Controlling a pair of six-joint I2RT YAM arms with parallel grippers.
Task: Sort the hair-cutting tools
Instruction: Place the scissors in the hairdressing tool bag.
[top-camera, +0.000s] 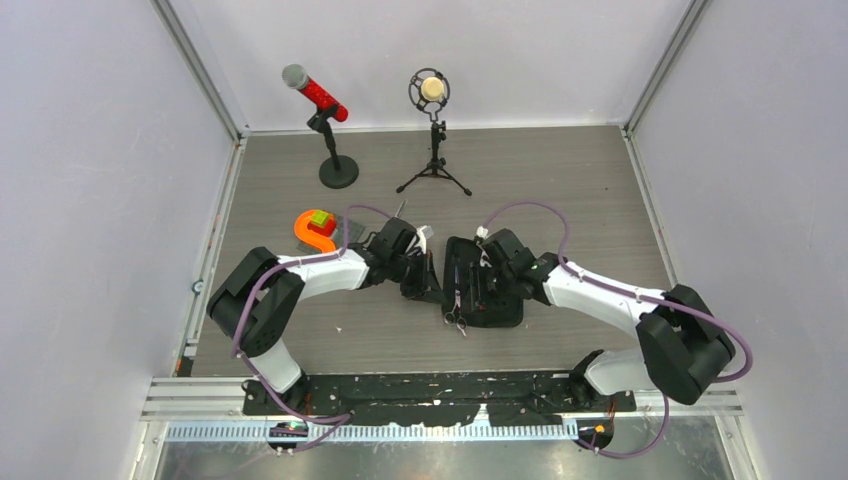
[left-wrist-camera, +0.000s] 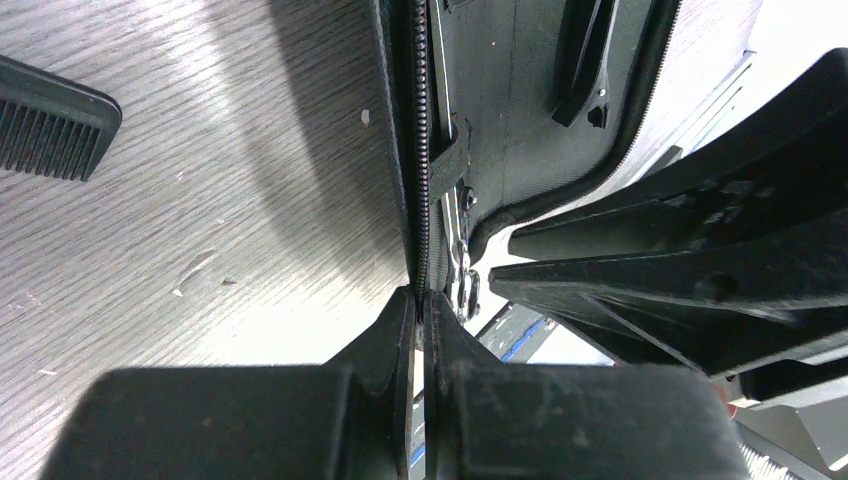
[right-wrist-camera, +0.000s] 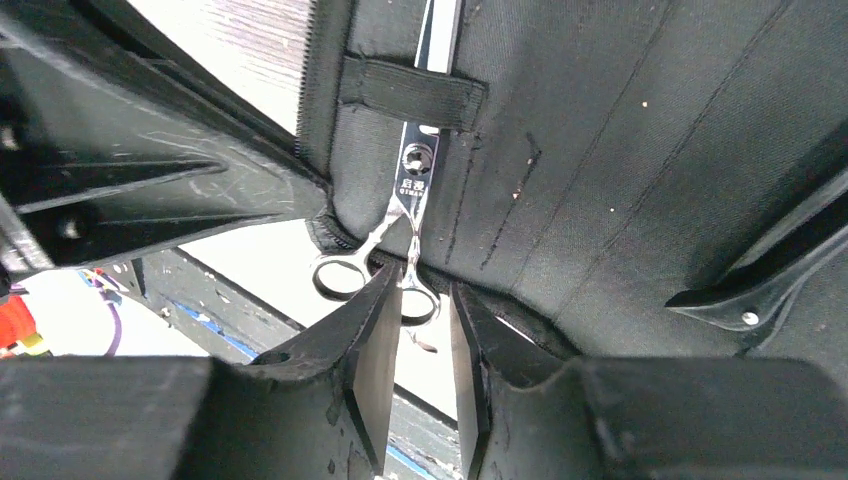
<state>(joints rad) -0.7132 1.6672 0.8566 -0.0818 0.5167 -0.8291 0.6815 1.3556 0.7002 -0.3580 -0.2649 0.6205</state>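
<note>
The two arms reach in from the near edge of the worktop (top-camera: 560, 190) and meet over an open black case (top-camera: 495, 312) lying about midway across it.

The left gripper (left-wrist-camera: 421, 300) is closed tight, its fingertips pinching the zip edge along the left side of the case. A black comb (left-wrist-camera: 50, 125) lies flat on the bare worktop on the outer side of that gripper, well apart from the case.

The right gripper (right-wrist-camera: 418, 305) hangs over the near edge of the case with its jaws partly open. Silver scissors (right-wrist-camera: 413, 190) lie inside the case, blades pointing away and tucked under a black strap (right-wrist-camera: 410, 95), ring handles sticking out past the near edge. One ring sits in the gap between the two fingertips, close against the left one. The other ring is just outside that finger. The jaws are not clamped on the ring. A black hair clip (right-wrist-camera: 760, 290) lies in the case to the right of the scissors, apart from the gripper.

Further back, near the left arm, sits an orange curved piece (top-camera: 315, 230). At the far edge stand a red microphone (top-camera: 315, 92) and a cream microphone (top-camera: 432, 90).
</note>
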